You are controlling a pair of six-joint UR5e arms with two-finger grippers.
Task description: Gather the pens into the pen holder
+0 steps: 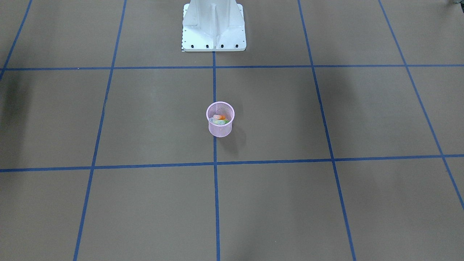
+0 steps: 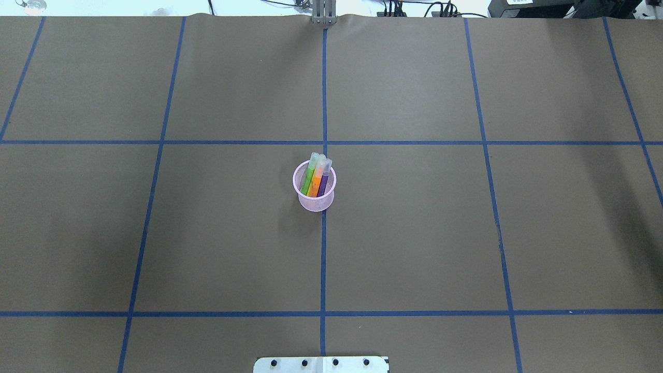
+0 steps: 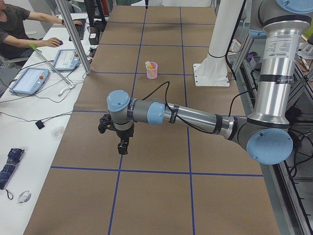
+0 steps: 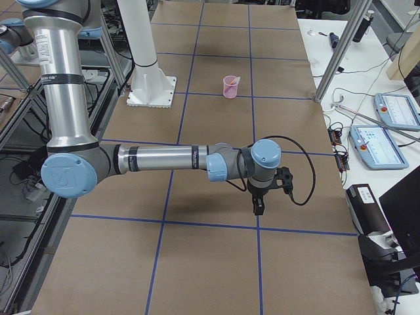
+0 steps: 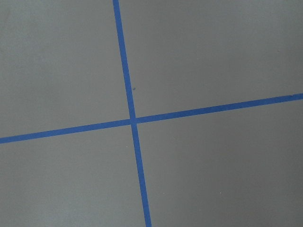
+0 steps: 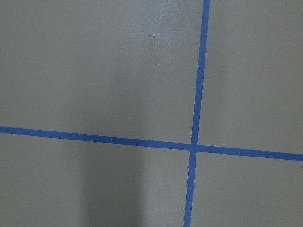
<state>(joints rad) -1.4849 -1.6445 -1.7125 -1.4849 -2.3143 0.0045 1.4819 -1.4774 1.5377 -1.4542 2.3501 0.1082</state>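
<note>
At the middle of the table, on a blue tape line that runs out from the white robot base, stands the pink wire-mesh pen holder, upright. Inside it the pens stand side by side, leaning toward the far rim with their pale caps poking just above it: a green pen, an orange pen and a purple pen; a yellow one cannot be made out with certainty. No pen lies on the brown surface around the cup.

Both arms are stretched out low toward opposite ends of the table, well apart from the holder. The left gripper hangs pointing down over the table, as does the right gripper. Each shows only in a side view, so I cannot tell how far either is parted; nothing is seen in either one. Both wrist cameras show only brown surface and crossing blue tape
</note>
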